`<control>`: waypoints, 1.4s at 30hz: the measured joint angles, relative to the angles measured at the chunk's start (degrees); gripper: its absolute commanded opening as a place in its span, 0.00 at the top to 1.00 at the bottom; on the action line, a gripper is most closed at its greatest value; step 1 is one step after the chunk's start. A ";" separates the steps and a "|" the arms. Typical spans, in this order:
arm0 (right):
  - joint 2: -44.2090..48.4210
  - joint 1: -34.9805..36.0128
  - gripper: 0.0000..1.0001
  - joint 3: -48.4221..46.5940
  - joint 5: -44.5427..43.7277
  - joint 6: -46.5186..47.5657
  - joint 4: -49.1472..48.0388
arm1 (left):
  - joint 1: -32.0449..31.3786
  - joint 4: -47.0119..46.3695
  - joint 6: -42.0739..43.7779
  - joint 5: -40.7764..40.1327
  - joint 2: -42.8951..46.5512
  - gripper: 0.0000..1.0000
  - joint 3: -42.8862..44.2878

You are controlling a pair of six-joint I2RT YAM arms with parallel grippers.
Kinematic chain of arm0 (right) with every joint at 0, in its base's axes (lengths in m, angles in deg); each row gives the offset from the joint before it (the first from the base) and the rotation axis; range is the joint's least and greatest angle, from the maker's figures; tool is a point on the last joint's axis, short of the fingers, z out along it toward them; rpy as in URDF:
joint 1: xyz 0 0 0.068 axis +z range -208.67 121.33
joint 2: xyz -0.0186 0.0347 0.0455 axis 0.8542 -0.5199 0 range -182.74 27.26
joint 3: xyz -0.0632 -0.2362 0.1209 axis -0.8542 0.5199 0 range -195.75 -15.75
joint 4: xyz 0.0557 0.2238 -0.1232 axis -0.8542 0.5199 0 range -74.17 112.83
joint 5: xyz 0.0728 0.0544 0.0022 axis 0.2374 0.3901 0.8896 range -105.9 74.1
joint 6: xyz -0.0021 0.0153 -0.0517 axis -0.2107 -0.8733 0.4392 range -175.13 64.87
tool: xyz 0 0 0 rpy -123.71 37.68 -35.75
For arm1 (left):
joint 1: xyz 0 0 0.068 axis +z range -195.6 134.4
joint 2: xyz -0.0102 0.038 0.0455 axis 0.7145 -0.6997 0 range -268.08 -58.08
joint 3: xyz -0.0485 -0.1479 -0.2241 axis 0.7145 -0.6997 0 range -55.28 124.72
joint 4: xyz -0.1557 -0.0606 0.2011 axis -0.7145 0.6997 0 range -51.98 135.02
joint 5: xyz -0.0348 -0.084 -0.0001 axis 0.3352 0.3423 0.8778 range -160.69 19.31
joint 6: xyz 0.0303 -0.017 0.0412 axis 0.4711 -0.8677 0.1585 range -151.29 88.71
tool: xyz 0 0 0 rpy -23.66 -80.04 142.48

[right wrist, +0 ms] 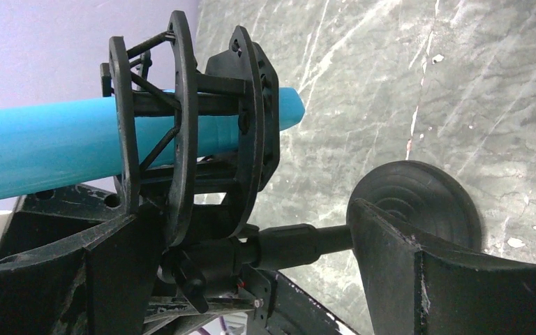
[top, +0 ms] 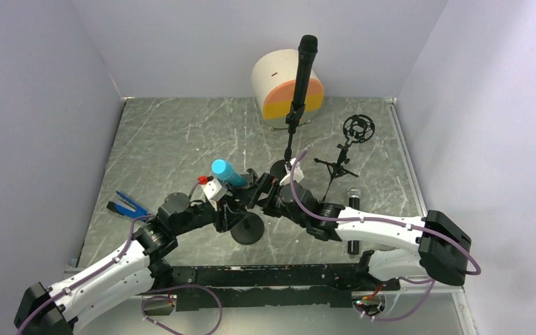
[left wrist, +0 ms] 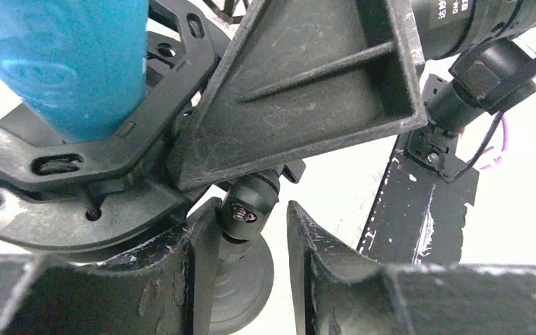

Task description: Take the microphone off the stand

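The blue microphone (top: pixel 228 172) lies in a black shock mount (right wrist: pixel 181 139) on a short stand with a round black base (top: pixel 249 228). Both grippers meet at it. In the left wrist view the microphone (left wrist: pixel 70 63) fills the upper left. My left gripper (left wrist: pixel 250 216) is partly open around the stand's swivel joint (left wrist: pixel 248 202), with a gap on its right side. My right gripper (right wrist: pixel 251 209) is open wide. It straddles the lower shock mount and the stand's pole (right wrist: pixel 300 244), with the microphone (right wrist: pixel 56 146) above and the base (right wrist: pixel 419 202) beyond.
A black microphone (top: pixel 306 63) stands on a tall stand at the back, in front of a white, orange and yellow cylinder (top: pixel 287 87). An empty shock mount on a tripod (top: pixel 358 128) stands at the right, a black cylinder (top: pixel 353 209) lies near it, and a blue-handled tool (top: pixel 129 204) lies at the left.
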 measured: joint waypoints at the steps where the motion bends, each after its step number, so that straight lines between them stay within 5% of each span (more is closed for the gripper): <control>1: -0.42 0.00 0.01 -0.17 0.00 -0.09 0.20 | 0.00 0.79 -0.22 -0.39 0.44 0.56 0.15; 11: -2.64 -0.07 0.01 -1.53 0.02 -1.42 1.77 | 0.00 12.98 -2.80 -2.25 4.61 0.56 0.07; 22: -0.11 -0.90 0.01 -3.45 1.31 3.58 6.40 | -0.02 13.55 -2.97 -0.74 4.02 0.59 0.22; 35: 0.48 -3.54 0.01 -7.32 4.90 10.67 13.05 | -0.07 25.05 1.38 -6.75 13.03 0.54 11.63; 42: 0.98 -3.96 0.01 -7.32 8.57 13.51 13.55 | -0.07 23.87 4.22 -9.35 16.59 0.53 13.49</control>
